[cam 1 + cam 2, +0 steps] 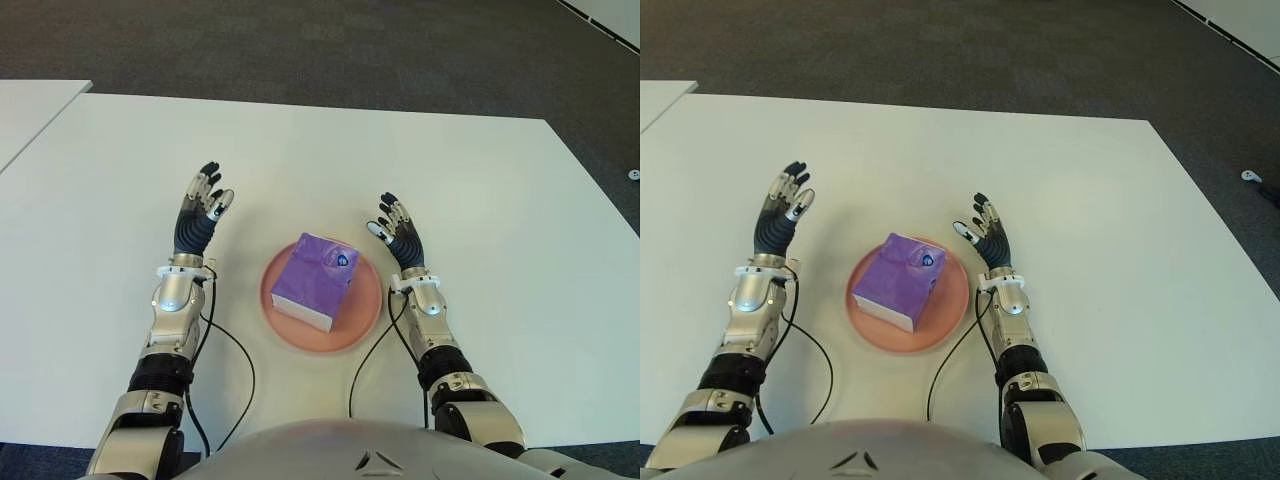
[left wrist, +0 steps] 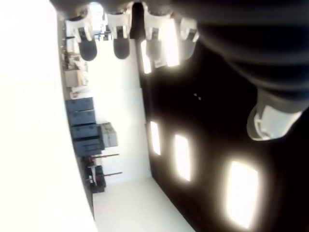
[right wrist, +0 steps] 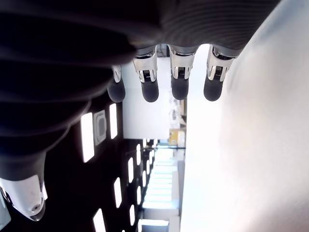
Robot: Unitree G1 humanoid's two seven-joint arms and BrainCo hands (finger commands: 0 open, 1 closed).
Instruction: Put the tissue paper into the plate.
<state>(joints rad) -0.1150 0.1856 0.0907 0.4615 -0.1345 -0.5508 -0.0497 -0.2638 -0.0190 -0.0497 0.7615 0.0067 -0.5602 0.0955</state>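
Sitting inside the round salmon-pink plate, the purple rectangular tissue paper pack lies between the two sets of fingers, touched by neither, so the placing looks done. The pack rests tilted across the plate's middle, one corner pointing away from the robot, and a small dark mark with a pale glossy patch shows on its top near the right hand; what that mark is cannot be told. The left hand shows well off to the pack's left over the white surface, its fingers stretched out straight and holding nothing, which its wrist view confirms with four extended fingertips and a thumb standing apart. The right hand shows just beside the plate's right rim, palm turned partly toward the pack, its fingers likewise extended and empty. That both hands stand open and clear of the plate suggests a release posture, leaving the pack free to settle. Thin black cables trail from each wrist across the surface toward the body.
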